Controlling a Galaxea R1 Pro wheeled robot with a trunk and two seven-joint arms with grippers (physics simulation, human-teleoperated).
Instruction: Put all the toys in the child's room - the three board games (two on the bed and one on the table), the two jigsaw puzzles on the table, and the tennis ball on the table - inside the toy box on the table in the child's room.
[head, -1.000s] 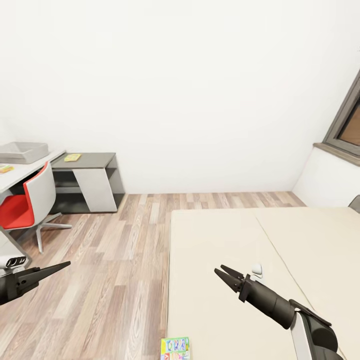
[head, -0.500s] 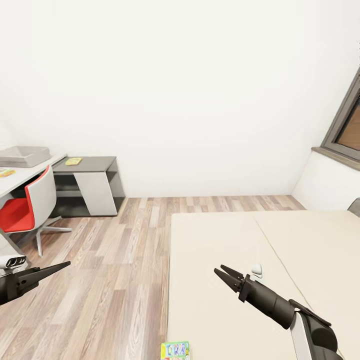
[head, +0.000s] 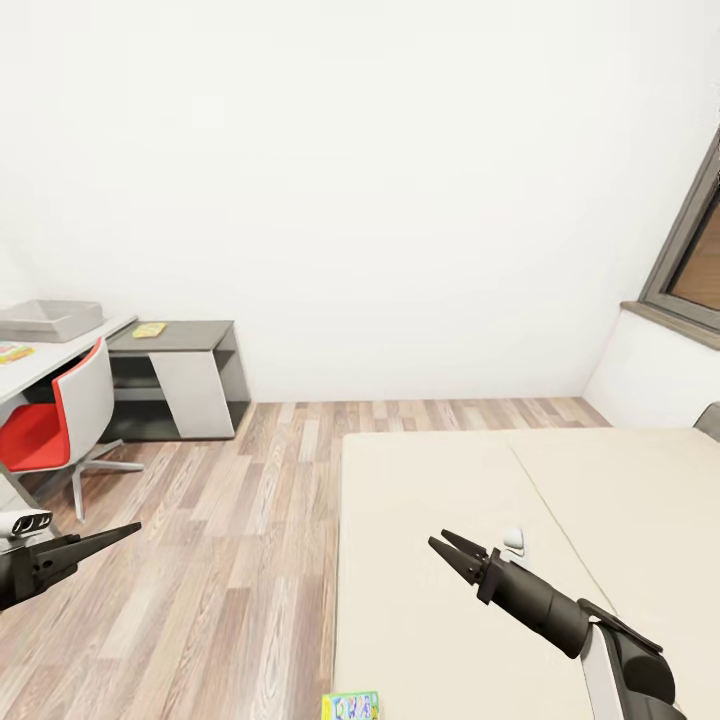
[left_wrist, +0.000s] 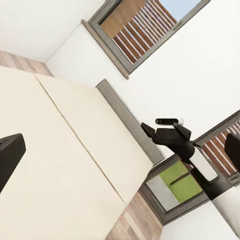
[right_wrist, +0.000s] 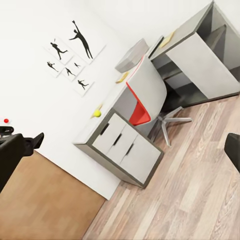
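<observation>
Both arms hang idle, so this reads as the approach to the first pick. The right end effector (head: 446, 549) hovers over the bed (head: 440, 480) with its fingers parted, empty; the left end effector (head: 105, 537) is low over the floor, fingers also parted and holding nothing. One board game (head: 350, 706) lies at the bed's near edge. The toy box (head: 48, 320) sits far off on the bench (head: 60, 350), beside the red chair (head: 55, 420); the tennis ball (right_wrist: 97, 113) rests on that bench too. Next, I judge, the head must tilt down and the right arm pull back toward the game.
</observation>
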